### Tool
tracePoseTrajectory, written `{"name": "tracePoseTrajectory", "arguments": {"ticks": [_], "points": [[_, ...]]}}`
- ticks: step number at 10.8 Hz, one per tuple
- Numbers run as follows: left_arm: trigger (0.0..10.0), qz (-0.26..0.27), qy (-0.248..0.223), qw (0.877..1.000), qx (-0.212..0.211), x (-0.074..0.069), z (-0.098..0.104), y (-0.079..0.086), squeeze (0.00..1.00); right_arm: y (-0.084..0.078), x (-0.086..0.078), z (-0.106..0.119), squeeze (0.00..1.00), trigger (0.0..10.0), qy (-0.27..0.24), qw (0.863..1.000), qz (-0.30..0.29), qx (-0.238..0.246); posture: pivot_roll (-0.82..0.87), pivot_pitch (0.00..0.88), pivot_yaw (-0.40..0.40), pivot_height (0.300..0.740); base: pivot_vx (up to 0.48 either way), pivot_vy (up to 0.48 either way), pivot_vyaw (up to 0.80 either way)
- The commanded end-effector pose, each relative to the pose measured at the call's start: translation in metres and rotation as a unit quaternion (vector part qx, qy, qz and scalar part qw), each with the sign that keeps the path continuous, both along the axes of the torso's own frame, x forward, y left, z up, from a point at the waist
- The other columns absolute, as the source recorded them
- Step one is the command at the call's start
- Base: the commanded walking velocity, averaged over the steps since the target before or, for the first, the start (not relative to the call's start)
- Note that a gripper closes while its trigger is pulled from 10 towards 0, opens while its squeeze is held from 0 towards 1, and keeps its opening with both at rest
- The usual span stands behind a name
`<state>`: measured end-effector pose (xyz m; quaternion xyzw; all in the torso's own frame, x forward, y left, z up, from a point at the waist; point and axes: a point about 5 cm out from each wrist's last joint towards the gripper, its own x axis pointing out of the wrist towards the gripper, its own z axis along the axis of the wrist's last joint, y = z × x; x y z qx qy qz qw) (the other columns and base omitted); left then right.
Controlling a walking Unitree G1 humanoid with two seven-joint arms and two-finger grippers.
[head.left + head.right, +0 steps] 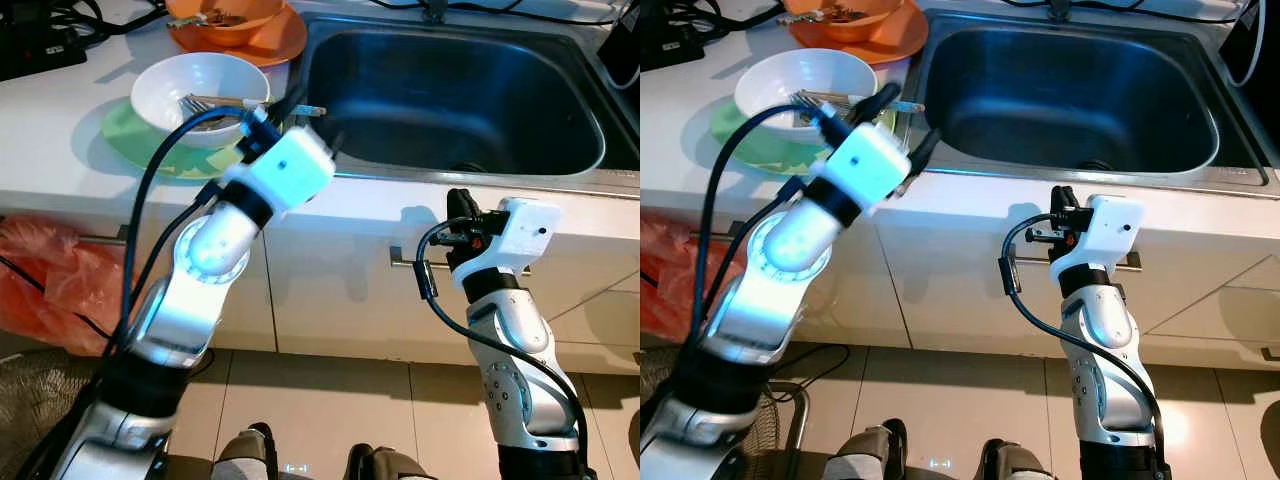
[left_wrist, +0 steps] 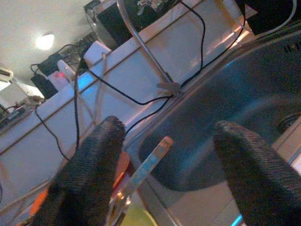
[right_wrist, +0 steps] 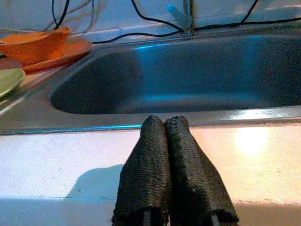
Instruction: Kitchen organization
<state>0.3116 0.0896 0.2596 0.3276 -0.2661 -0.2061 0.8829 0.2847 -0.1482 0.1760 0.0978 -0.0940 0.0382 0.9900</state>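
A white bowl [image 1: 200, 95] holding a fork [image 1: 196, 103] is sitting on a green plate [image 1: 130, 140] on the desk [image 1: 60, 120], beside the sink [image 1: 450, 100]. The left gripper [image 1: 300, 125] is hovering spread apart near the bowl. The right gripper [image 3: 164, 136] is resting pressed closed and empty before the desk edge.

Home kitchen: steel sink [image 1: 450, 95], white counter [image 1: 60, 130], dirty bowls [image 1: 200, 95], cupboards [image 1: 330, 300].

No legible text, labels or nos. on any surface
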Motion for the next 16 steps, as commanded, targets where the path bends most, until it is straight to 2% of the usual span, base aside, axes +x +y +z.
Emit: {"name": "tracePoseTrajectory", "arguments": {"ticks": [1,3,4,7,11,13,14,16], "points": [[10.0,-0.011,0.001,1.0,0.006,0.0,-0.002,-0.005,1.0,-0.002,0.0,0.0,0.0,10.0,-0.004,1.0,-0.007,0.003,0.09,0.191,-0.039,0.74,0.0,0.0,0.0],[10.0,-0.012,0.0,1.0,0.014,0.002,-0.006,-0.009,0.96,-0.002,0.0,0.0,0.0,10.0,-0.004,1.0,-0.007,0.004,0.09,0.188,-0.037,0.74,0.0,0.0,0.0],[10.0,-0.012,-0.001,1.0,0.018,0.003,-0.006,-0.01,0.0,-0.002,0.0,0.0,0.0,10.0,-0.004,1.0,-0.007,0.004,0.09,0.187,-0.036,0.74,0.0,0.0,0.0],[10.0,-0.005,-0.006,0.999,0.032,0.009,-0.007,-0.013,0.0,-0.002,0.0,0.0,0.0,10.0,-0.005,1.0,-0.006,0.006,0.09,0.185,-0.034,0.74,0.0,0.0,0.0],[10.0,-0.003,-0.031,0.999,0.034,0.024,0.002,-0.029,0.0,-0.002,0.001,0.002,0.0,10.0,-0.008,1.0,-0.008,0.005,0.08,0.177,-0.033,0.74,0.0,0.0,0.0],[8.2,0.012,-0.039,0.998,0.043,0.029,0.004,-0.029,0.0,-0.002,0.0,0.001,0.0,10.0,-0.008,1.0,-0.009,0.006,0.07,0.18,-0.032,0.74,0.0,0.0,0.0],[7.4,0.033,-0.041,0.997,0.051,0.033,0.004,-0.023,0.0,-0.002,0.0,0.001,0.0,10.0,-0.007,1.0,-0.008,0.006,0.08,0.187,-0.033,0.74,0.0,0.0,0.0],[0.7,0.04,-0.045,0.997,0.054,0.034,0.005,-0.02,0.0,-0.002,0.0,0.001,0.0,10.0,-0.007,1.0,-0.007,0.006,0.08,0.189,-0.034,0.74,0.0,0.0,0.0]]}}
